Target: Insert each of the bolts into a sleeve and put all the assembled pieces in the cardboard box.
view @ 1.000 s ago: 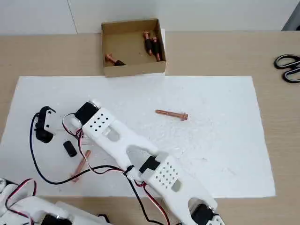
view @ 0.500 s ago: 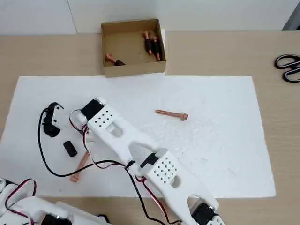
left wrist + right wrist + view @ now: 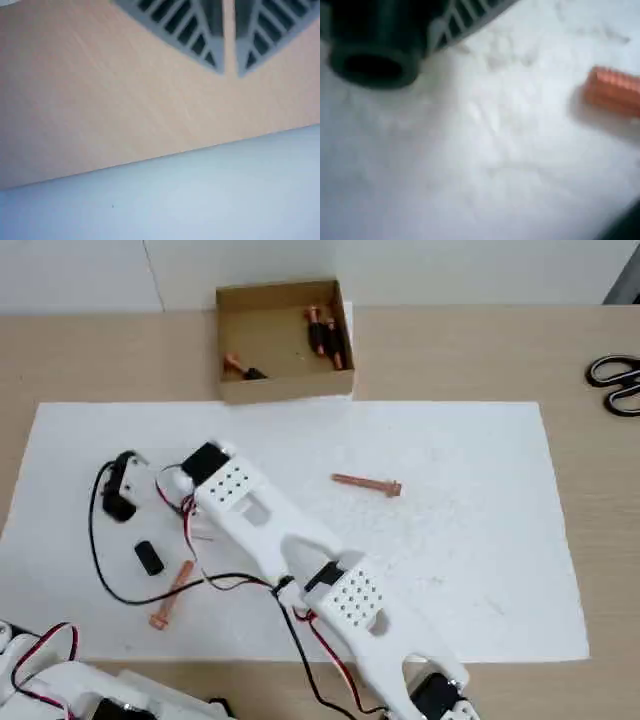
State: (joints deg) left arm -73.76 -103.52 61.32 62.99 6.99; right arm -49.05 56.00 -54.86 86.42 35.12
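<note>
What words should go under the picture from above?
The right arm hangs over the white sheet beside a loose black sleeve and bolt; a second bolt lies nearer the cardboard box.

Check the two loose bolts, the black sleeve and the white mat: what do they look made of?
Centre bolt and left bolt: copper-coloured, dull sheen, ribbed threads; plated metal or plastic, can't tell. Sleeve: matte black, smooth rounded mouth; likely plastic or rubber. Mat: white, pitted, crumbly-looking surface; probably foam sheet.
</note>
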